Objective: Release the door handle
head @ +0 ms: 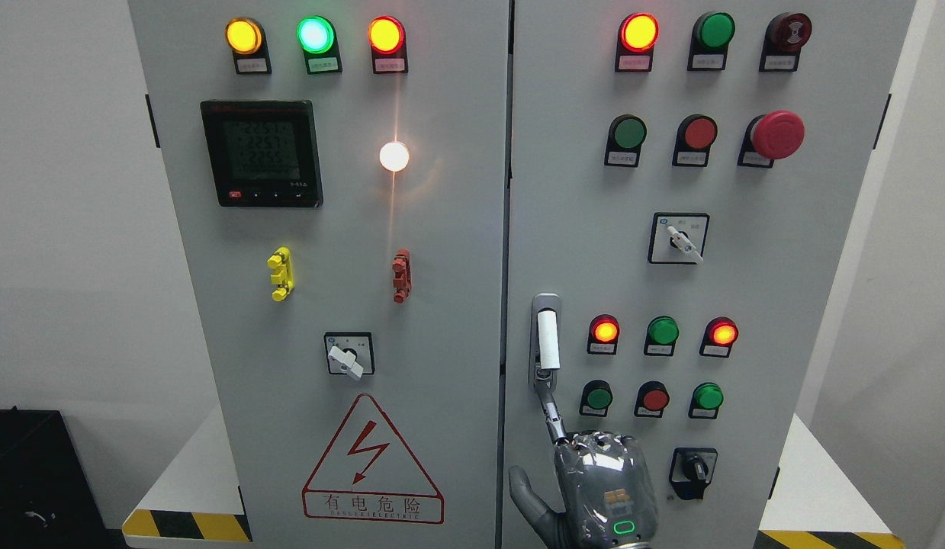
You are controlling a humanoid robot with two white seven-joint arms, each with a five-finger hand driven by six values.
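I log: grey cabinet doors (441,305); white door handle (548,339); red-bordered lightning warning triangle (371,457); yellow-black striped base edge (186,526); silver-grey hand (594,488).

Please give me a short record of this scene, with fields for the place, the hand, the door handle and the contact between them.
place: grey electrical cabinet with two doors
hand: right hand, bottom edge, index finger stretched upward
door handle: white handle, upright, at left edge of the right door
contact: fingertip at the handle's lower end; not grasped
left hand: not in view
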